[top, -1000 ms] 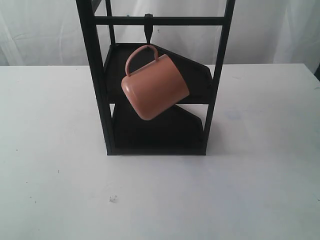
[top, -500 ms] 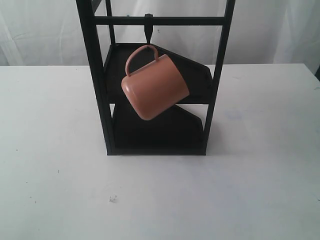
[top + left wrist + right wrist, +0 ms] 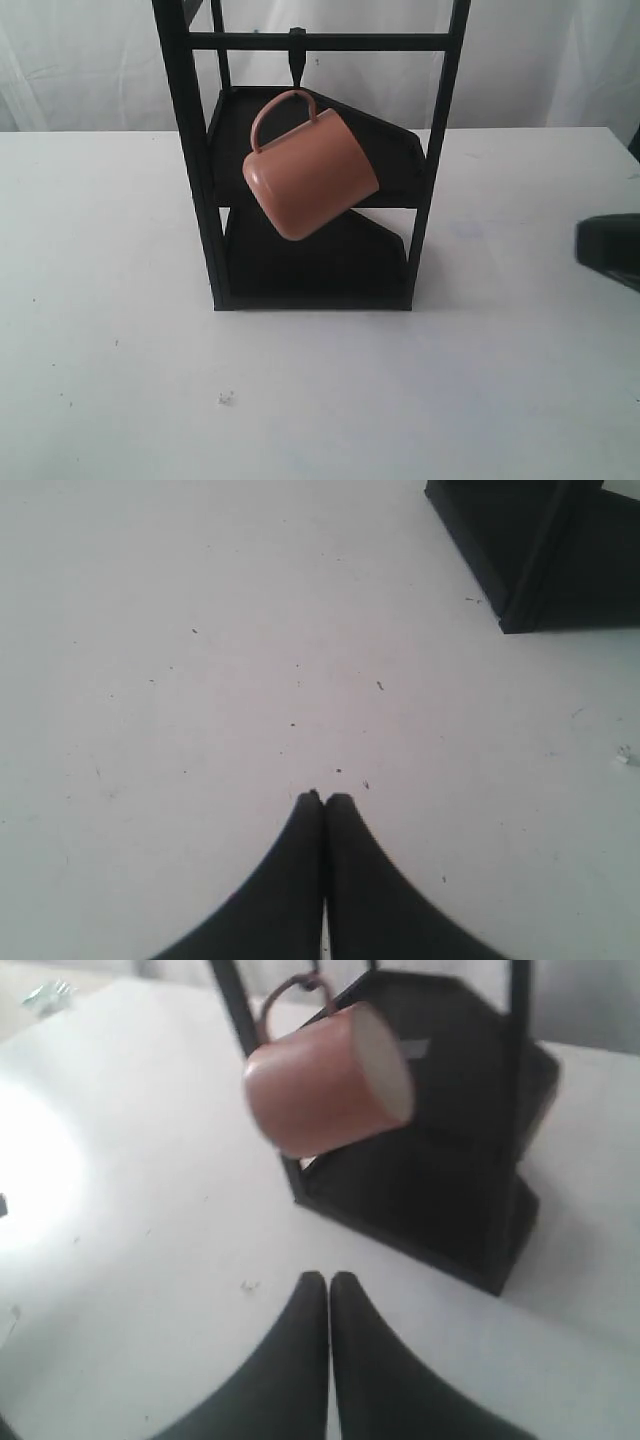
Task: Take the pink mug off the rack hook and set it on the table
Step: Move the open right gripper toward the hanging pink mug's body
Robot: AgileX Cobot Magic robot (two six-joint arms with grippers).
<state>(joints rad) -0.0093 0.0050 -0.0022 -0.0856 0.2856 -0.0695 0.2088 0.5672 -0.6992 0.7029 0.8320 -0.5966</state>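
Note:
The pink mug [image 3: 310, 175] hangs tilted by its loop handle from the rack hook [image 3: 297, 58], a short black peg under the top crossbar of the black rack [image 3: 195, 170]. The right wrist view shows the pink mug [image 3: 325, 1080] with its pink inside turned away from the rack's front. My right gripper [image 3: 329, 1278] is shut and empty above the white table [image 3: 110, 380], well short of the mug; its dark body [image 3: 610, 250] shows at the exterior view's right edge. My left gripper [image 3: 325, 798] is shut and empty over the bare table [image 3: 200, 680], near a corner of the rack [image 3: 535, 560].
The rack has two dark shelves [image 3: 330, 260] behind and below the mug. A small white crumb [image 3: 226, 398] lies on the table in front of the rack. White curtains hang behind the table.
The right arm has come into the exterior view at the right edge. The mug and rack have not moved.

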